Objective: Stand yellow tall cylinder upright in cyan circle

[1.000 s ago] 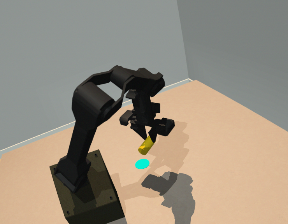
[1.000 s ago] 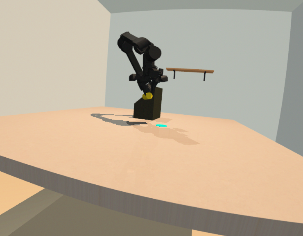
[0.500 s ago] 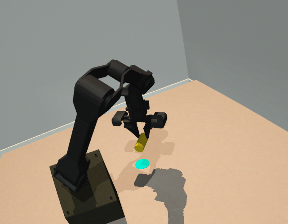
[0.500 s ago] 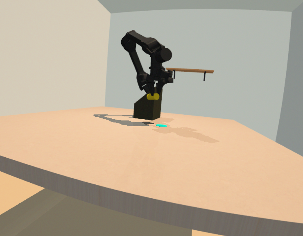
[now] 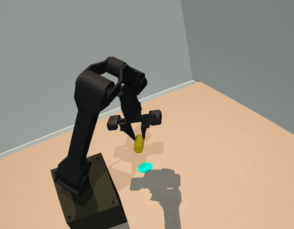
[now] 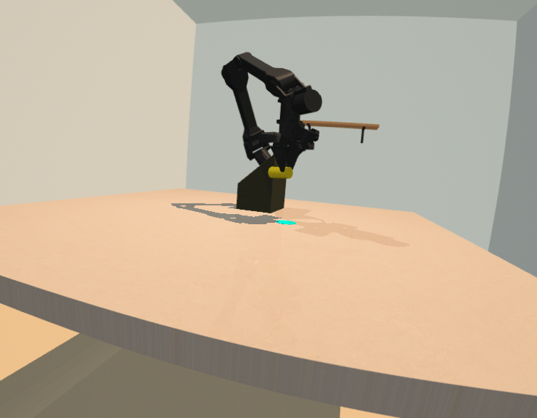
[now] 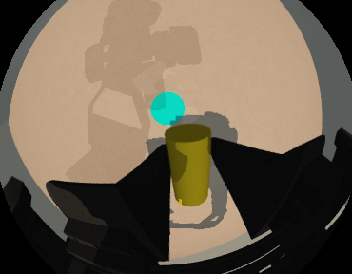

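Note:
The yellow cylinder (image 5: 138, 146) (image 6: 273, 173) (image 7: 190, 166) is held in the air, well above the table. Its long axis is about level, as the exterior view shows. My gripper (image 5: 139, 138) (image 6: 287, 169) (image 7: 189, 146) points down and is shut on the cylinder, with one finger on each side of it. The cyan circle (image 5: 145, 167) (image 6: 286, 222) (image 7: 167, 108) lies flat on the table with nothing standing on it. In the wrist view it shows just beyond the cylinder's far end. Shadow falls on part of the circle.
The arm's dark base block (image 5: 102, 192) (image 6: 255, 193) stands on the table (image 5: 228, 152) (image 6: 170, 279), close to the circle. A wooden shelf (image 6: 340, 124) hangs on the wall behind the arm. The table's near edge crosses the lower part of the exterior view.

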`<act>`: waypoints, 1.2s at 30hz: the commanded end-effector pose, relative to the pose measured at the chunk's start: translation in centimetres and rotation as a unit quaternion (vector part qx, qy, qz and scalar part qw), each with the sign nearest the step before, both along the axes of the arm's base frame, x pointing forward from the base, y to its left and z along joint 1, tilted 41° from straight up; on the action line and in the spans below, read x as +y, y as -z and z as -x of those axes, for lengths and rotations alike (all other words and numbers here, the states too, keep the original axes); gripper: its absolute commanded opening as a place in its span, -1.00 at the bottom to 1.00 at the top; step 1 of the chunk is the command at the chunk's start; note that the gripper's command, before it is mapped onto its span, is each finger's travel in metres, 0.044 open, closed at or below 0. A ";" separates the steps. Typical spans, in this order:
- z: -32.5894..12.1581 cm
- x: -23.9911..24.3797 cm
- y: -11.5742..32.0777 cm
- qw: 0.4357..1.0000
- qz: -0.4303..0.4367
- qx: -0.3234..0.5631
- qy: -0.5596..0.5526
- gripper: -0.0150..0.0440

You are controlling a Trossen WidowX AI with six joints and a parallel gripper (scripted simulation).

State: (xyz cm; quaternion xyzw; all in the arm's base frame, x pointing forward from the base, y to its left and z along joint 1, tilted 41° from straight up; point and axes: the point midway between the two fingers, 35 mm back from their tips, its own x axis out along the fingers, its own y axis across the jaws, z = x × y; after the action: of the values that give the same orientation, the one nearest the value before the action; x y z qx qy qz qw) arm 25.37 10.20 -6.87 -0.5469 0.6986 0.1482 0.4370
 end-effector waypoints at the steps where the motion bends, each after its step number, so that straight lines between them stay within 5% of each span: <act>1: 0.5 0.5 0.5 1.000 0.003 0.019 -0.021 -0.14; 36: 1.5 -0.4 2.8 0.994 -0.094 0.059 -0.001 -0.14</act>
State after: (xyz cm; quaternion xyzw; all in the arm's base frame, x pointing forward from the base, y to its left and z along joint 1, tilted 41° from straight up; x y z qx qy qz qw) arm 23.98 9.78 -9.61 -0.5008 0.7063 0.2374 0.4405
